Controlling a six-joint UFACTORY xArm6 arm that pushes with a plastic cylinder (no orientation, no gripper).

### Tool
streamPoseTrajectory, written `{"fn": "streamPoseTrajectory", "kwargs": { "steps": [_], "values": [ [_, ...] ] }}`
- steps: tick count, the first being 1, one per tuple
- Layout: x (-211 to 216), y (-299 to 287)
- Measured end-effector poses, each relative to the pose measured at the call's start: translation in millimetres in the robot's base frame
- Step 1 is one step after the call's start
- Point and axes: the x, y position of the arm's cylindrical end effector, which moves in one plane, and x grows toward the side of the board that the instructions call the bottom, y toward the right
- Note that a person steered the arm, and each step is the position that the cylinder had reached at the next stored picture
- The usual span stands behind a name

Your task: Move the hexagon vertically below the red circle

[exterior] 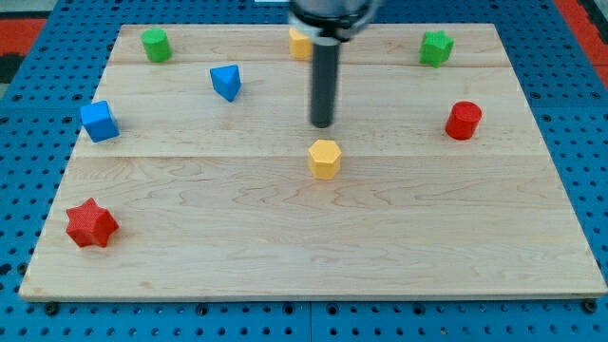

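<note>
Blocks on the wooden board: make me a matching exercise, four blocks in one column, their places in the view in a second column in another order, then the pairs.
Blocks:
1. red star
2. red circle
3. yellow hexagon
4. blue cube

Places:
A. near the board's middle, just below my tip
B. the view's bottom left corner
C. the view's right edge, upper half
D. the view's left edge, upper half

Pairs: 1-B, 2-C, 3-A, 4-D

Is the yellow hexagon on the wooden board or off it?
On it: the yellow hexagon sits near the middle of the wooden board, just below my tip, far from every edge.
</note>
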Motion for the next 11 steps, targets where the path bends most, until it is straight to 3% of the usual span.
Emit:
{"fn": "streamPoseTrajectory", "kwargs": {
  "steps": [2,3,4,5,6,7,8,9,11],
  "values": [
    [74,96],
    [32,33],
    [41,19],
    [86,23],
    [100,65],
    [105,42],
    [129,60],
    [161,97],
    [169,154]
  ]
}}
